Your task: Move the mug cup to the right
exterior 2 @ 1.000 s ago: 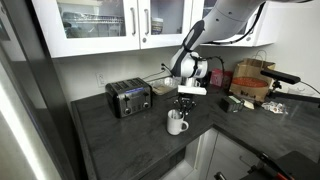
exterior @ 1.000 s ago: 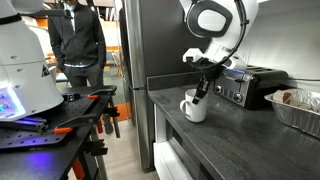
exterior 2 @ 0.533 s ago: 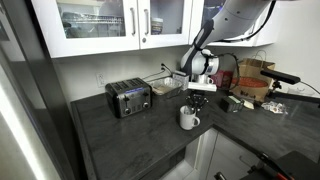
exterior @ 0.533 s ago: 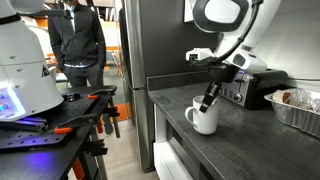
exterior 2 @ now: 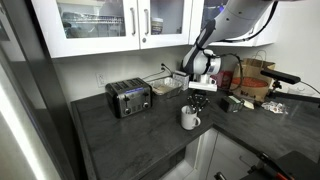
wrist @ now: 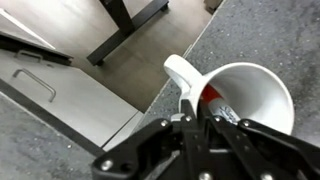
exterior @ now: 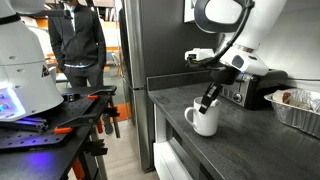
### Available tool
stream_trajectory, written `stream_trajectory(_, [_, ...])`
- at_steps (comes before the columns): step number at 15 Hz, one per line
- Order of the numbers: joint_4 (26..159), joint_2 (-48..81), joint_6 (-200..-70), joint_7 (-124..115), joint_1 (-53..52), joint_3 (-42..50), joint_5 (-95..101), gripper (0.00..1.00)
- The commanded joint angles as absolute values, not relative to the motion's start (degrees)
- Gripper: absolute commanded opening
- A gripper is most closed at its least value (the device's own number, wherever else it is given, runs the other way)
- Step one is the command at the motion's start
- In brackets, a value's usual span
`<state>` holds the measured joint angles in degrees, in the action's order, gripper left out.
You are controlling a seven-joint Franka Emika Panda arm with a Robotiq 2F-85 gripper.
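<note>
The white mug cup [exterior: 204, 120] is sitting a little right of centre in an exterior view, close to the front edge of the dark bench [exterior: 250, 135]. Its handle [exterior: 189, 111] is pointing towards the left of the picture. The arm [exterior: 237, 45] is reaching down from the upper right, and the jaws are pinching the mug cup's wall at the rim. In the wrist view one finger [wrist: 230, 120] is dipping inside the mug cup [wrist: 255, 90] while the other is pressing on the outside, right beside the handle [wrist: 180, 72]. A patch of red is showing just inside the rim there. I cannot tell whether the base is touching the bench or hanging just above it.

A black-and-chrome toaster [exterior: 250, 88] is standing behind the mug cup towards the right, and a foil tray [exterior: 300, 108] is lying at the right edge. A person in a dark jacket [exterior: 78, 40] is standing in the upper left.

In an exterior view from the opposite side, the mug cup [exterior 2: 189, 120] is showing at the middle of the frame. The toaster [exterior 2: 128, 98] is standing well apart to its left, under white cabinets [exterior 2: 100, 25].
</note>
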<state>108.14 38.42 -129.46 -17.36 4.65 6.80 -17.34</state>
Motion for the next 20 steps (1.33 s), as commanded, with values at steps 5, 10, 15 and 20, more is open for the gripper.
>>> stream_trajectory(5, [107.03,39.08,-126.91,-18.45,7.54,5.0,-23.07,0.03])
stream_trajectory(10, [107.14,39.96,-127.41,-18.75,7.63,5.03,-23.37,0.03])
stream_trajectory(15, [107.96,39.13,-128.83,-17.75,7.87,4.68,-24.43,0.36])
stream_trajectory(20, [109.47,36.45,-129.35,-16.32,7.26,4.98,-23.4,0.72])
